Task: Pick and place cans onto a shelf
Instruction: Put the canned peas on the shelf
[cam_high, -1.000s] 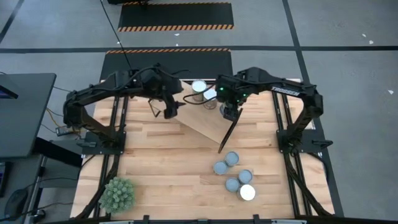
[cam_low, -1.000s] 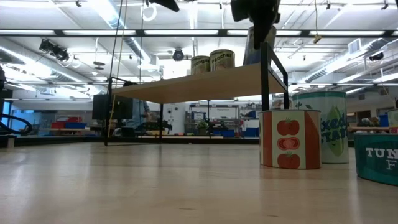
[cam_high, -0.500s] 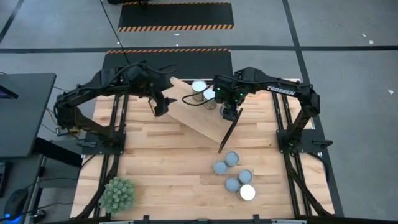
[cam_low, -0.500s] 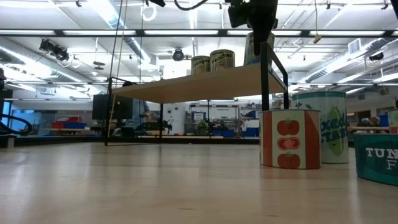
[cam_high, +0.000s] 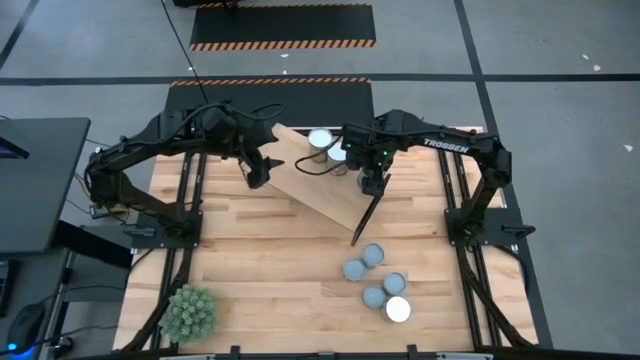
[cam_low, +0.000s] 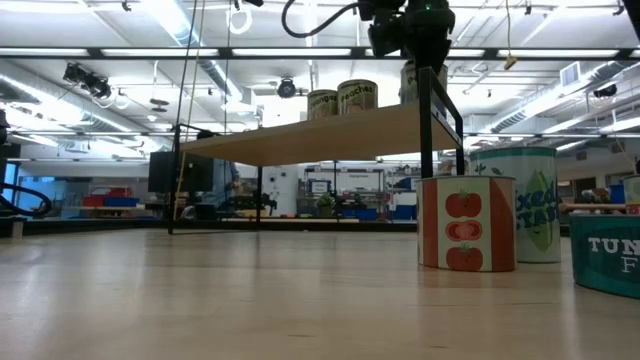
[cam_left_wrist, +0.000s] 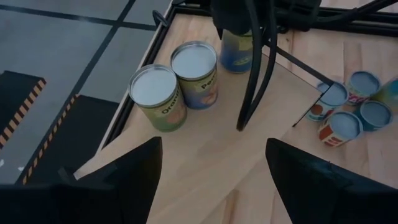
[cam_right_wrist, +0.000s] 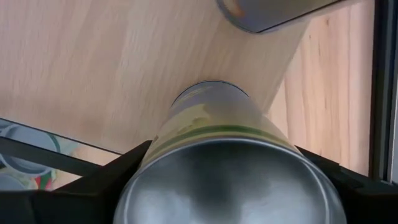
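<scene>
The light-wood shelf (cam_high: 322, 185) stands skewed at the table's far middle on thin black legs. Two cans (cam_left_wrist: 154, 96) (cam_left_wrist: 196, 73) stand upright on its far corner. My right gripper (cam_high: 369, 181) is above the shelf's right part, shut on a third can (cam_right_wrist: 217, 124), which also shows in the low view (cam_low: 420, 82). My left gripper (cam_high: 258, 170) is open and empty at the shelf's left edge. Several more cans (cam_high: 375, 280) stand on the table's near right. My right gripper pinches the can by its two opposite sides (cam_right_wrist: 152, 155) between its two fingers, near the can's silver top (cam_right_wrist: 230, 180). The fingers come from above, pointing down. The can is upright, its bottom end at the shelf board; whether it rests there, I cannot tell.
A spiky green plant ball (cam_high: 190, 311) sits at the table's near left corner. The cans on the table include a tomato-labelled one (cam_low: 466, 222). The shelf's left part (cam_left_wrist: 205, 155) is bare wood. A black cable (cam_left_wrist: 252, 81) hangs over the shelf.
My left gripper has drawn back from the shelf toward the table's left edge, staying open. My right gripper has moved slightly down with the can over the shelf.
</scene>
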